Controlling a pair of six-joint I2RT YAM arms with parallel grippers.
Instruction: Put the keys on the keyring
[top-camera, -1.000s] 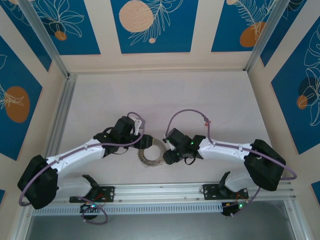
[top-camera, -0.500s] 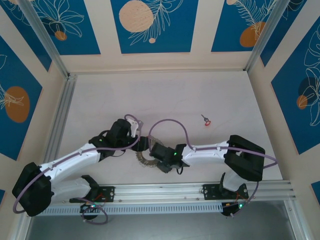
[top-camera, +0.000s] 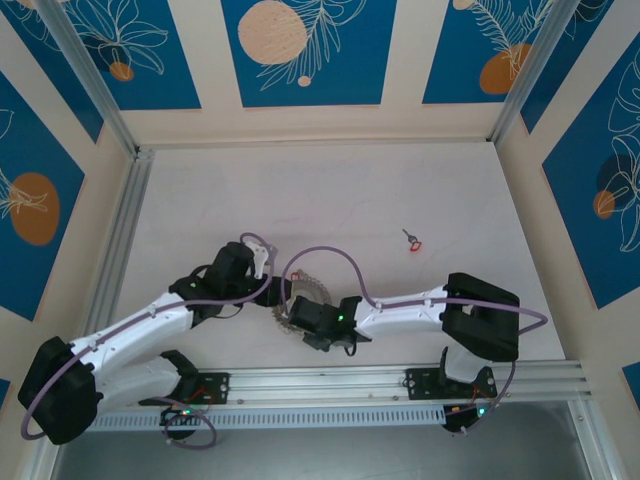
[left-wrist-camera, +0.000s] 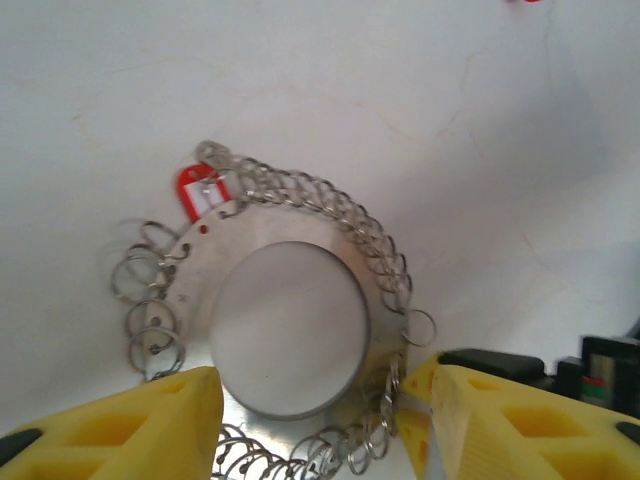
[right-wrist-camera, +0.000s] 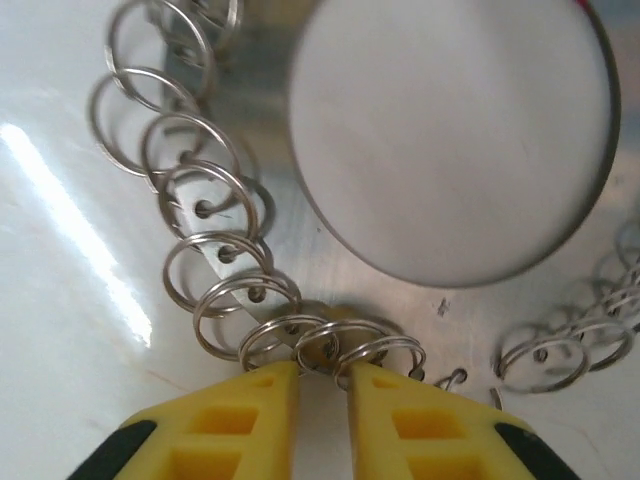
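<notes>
Right hand (right-wrist-camera: 322, 368): fingers nearly together with a narrow slit left, tips at the rim of the keyring (right-wrist-camera: 270, 220), where small wire-loop keys (right-wrist-camera: 215, 265) overlap. I cannot tell if one is pinched. Left hand (left-wrist-camera: 322, 395): part open, hovering above the keyring. The keyring lies flat on the table (left-wrist-camera: 420, 110) between my hands, fringed with keys. A red tag (left-wrist-camera: 198, 192) sits at its far rim in my left wrist view. Farther right, well apart, lies a lone red-headed key (top-camera: 411, 240).

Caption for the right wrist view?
Yellow fingers, narrowly parted, meet small split rings hanging along the flat keyring's edge.
</notes>
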